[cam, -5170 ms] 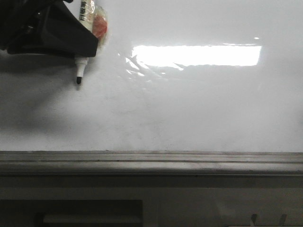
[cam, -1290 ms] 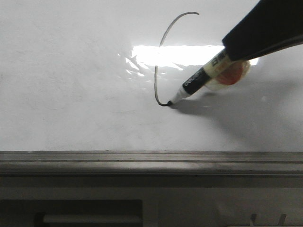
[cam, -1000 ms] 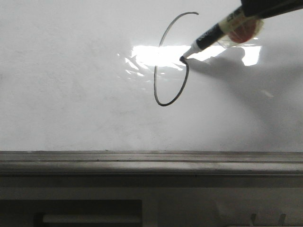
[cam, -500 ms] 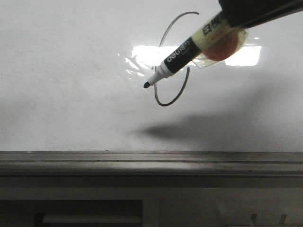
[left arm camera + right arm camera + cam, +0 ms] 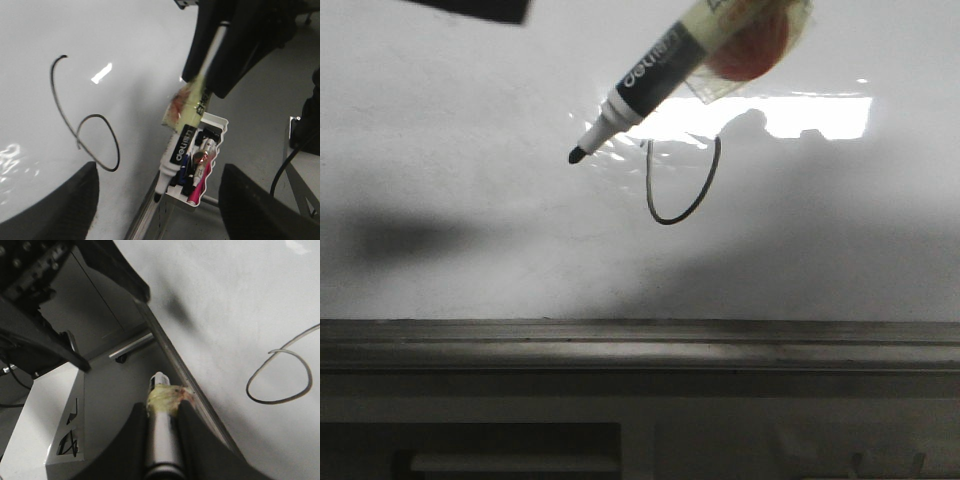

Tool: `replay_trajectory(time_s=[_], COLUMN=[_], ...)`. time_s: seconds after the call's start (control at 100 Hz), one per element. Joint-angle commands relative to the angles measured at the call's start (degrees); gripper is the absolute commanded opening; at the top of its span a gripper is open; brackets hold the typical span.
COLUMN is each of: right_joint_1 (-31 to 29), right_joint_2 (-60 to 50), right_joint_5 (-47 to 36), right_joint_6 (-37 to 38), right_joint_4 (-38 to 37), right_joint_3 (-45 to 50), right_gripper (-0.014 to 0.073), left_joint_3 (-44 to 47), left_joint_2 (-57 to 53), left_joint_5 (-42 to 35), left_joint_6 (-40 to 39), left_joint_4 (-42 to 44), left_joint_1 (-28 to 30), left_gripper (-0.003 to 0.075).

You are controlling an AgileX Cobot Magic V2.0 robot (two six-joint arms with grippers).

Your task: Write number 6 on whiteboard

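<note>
The number 6 [image 5: 665, 219] is a thin black line on the whiteboard [image 5: 470, 270]; the marker [image 5: 650, 80] hides its stem in the front view. The left wrist view shows the whole 6 [image 5: 118, 150], stem and closed loop. My right gripper [image 5: 162, 407] is shut on the black and white marker [image 5: 162, 440], wrapped in yellowish tape. The tip [image 5: 575, 155] hangs off the board, left of the loop. My left gripper [image 5: 159, 172] is open and empty, its fingers [image 5: 75, 200] wide apart, facing the board.
The grey bottom rail [image 5: 640, 345] runs under the board. A white tray [image 5: 215, 125] with several markers hangs at the rail's end. A dark arm part [image 5: 470, 8] shows at the top left. A white box [image 5: 50, 440] stands beside the rail.
The marker closed the loop of the 6, then lifted off the board and moved up and left, nearer the camera. The first earlier frame shows a blank board.
</note>
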Motion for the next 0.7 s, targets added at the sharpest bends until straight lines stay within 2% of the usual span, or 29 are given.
replay_trajectory(time_s=[0.0, 0.15, 0.28, 0.4, 0.57, 0.69], right_joint_1=[-0.4, -0.4, -0.4, -0.4, -0.4, -0.4], right_joint_2=[-0.1, -0.1, -0.1, -0.1, -0.1, -0.1], right_joint_5=[0.6, 2.5, 2.5, 2.1, 1.0, -0.1], right_joint_6=[0.1, 0.2, 0.2, 0.2, 0.2, 0.7], right_joint_4=[2.2, 2.1, 2.1, 1.9, 1.5, 0.7], right_joint_3=[-2.8, -2.8, -2.8, -2.8, -2.8, -2.8], right_gripper=[-0.0046, -0.0046, -0.0046, -0.0046, -0.0046, -0.0046], left_joint_3=[-3.2, -5.2, -6.5, -7.3, -7.8, -7.9], left_joint_2=[2.9, 7.8, 11.2, 12.6, 12.6, 12.6], left_joint_5=[-5.3, -9.8, -10.8, -10.9, -10.9, -10.9], left_joint_6=[0.6, 0.7, 0.7, 0.7, 0.7, 0.7], left_joint_4=[-0.7, 0.1, 0.2, 0.2, 0.2, 0.8], left_joint_1=[-4.5, -9.2, -9.9, -9.9, -9.9, -9.9], left_gripper=[0.046, 0.0459, 0.0452, 0.0372, 0.0219, 0.0167])
